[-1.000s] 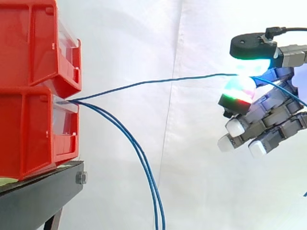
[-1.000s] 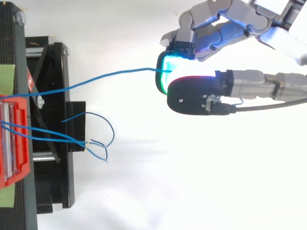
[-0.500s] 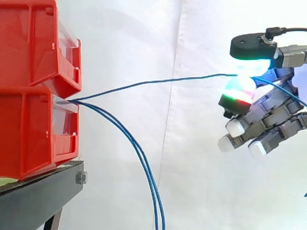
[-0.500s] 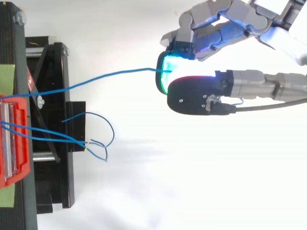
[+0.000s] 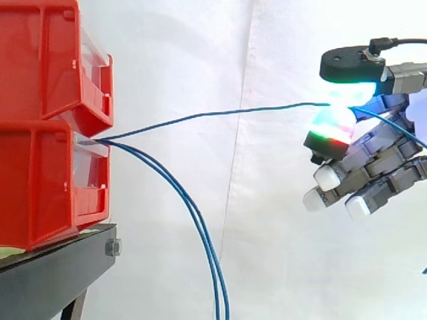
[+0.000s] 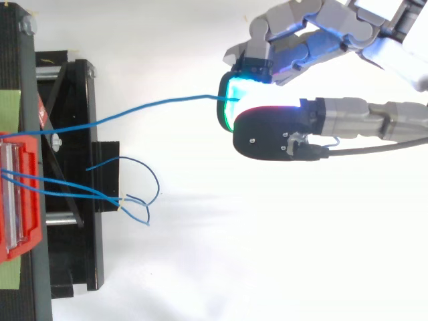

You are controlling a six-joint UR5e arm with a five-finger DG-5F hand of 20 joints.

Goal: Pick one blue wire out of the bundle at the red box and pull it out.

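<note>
Two red bins (image 5: 47, 127) are stacked at the left on a black stand (image 5: 53, 273). From the lower bin's front slot one blue wire (image 5: 220, 113) runs taut to the right, up to my hand (image 5: 373, 160). The hand pinches that wire between a glowing thumb pad and a fingertip (image 5: 330, 127); the other fingers curl below. In the top view the same wire (image 6: 154, 105) runs from the bin (image 6: 20, 194) to the hand (image 6: 294, 60). Two other blue wires (image 5: 193, 213) droop from the slot and hang down.
A white curtain fills the background. In the top view the loose blue wires (image 6: 130, 194) curl in loops beside the black stand (image 6: 73, 180). A tail of the held wire passes in front of the hand's fingers at the right edge (image 5: 400, 130).
</note>
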